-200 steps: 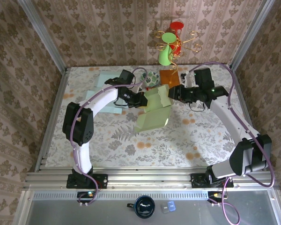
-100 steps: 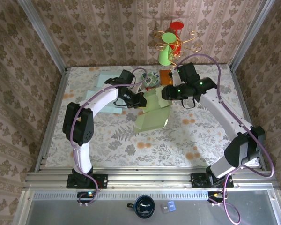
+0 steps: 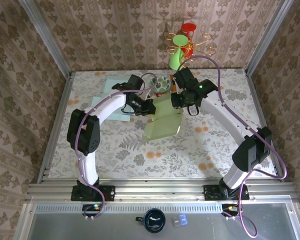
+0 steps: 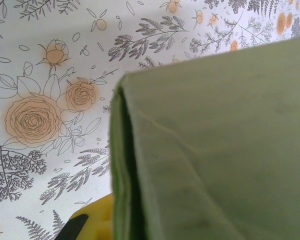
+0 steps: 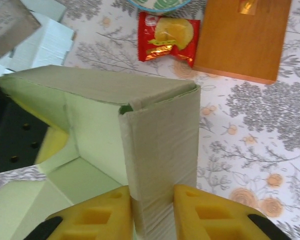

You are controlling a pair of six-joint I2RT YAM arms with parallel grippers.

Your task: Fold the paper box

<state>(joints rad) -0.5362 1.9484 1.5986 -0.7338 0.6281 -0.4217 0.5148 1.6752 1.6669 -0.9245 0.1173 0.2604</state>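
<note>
The green paper box (image 3: 162, 120) stands half-formed at the table's middle, its walls raised at the far end and a flap lying toward the near side. My left gripper (image 3: 151, 106) is shut on the box's left wall; in the left wrist view that wall (image 4: 215, 150) covers most of the gripper and one yellow finger (image 4: 97, 220) peeks out beside it. My right gripper (image 5: 153, 215) is closing on the doubled right wall (image 5: 160, 135), with a yellow pad (image 5: 102, 215) on either side of it. Seen from above, the right gripper (image 3: 176, 102) sits at the box's far right corner.
A red snack packet (image 5: 165, 37) and a flat wooden block (image 5: 242, 37) lie just beyond the box. A patterned bowl (image 3: 161, 84) is behind them. Pale blue paper boxes (image 3: 112, 85) lie at the far left. A gold stand with green and red cups (image 3: 177, 55) rises at the back.
My right arm has swung left to the box and its jaws have narrowed around the right wall. The left arm and the box have stayed put.
</note>
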